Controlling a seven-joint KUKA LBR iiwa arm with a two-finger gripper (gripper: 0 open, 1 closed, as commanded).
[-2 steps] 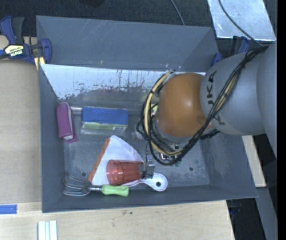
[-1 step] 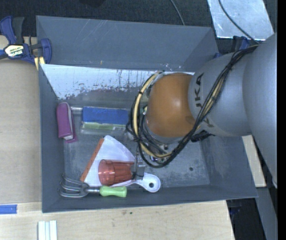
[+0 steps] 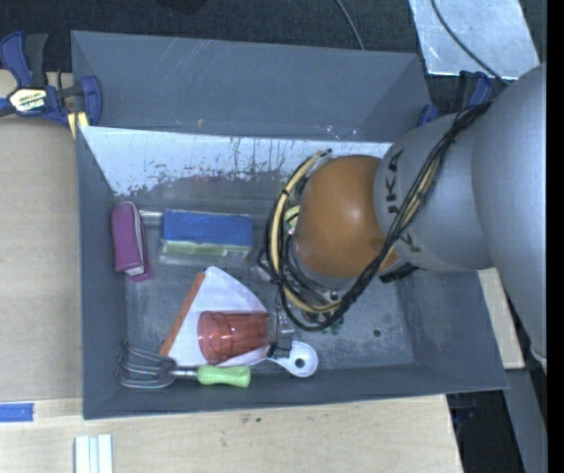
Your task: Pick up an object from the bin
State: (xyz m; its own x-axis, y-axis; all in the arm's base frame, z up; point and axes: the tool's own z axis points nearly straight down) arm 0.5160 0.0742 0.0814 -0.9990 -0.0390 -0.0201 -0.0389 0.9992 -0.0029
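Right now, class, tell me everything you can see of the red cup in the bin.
The red cup looks like translucent plastic, and it tapers. It lies on its side near the front wall of the bin, with its wider end toward the left. It rests on a white sheet with an orange edge. A green-handled wire tool lies just in front of it; whether they touch is unclear.

In the bin (image 3: 400,328) I see a small case (image 3: 127,237) at the left, a flat box (image 3: 206,229) just right of it, and a thin packet (image 3: 203,252) touching the box's front edge. Nearer the front, a cup (image 3: 231,334) lies on its side on a folded sheet (image 3: 225,292). A pronged tool (image 3: 178,372) lies along the front wall (prongs to the left), a ring-ended piece (image 3: 302,363) just right of it. The arm's wrist (image 3: 336,230) hangs over the right half.
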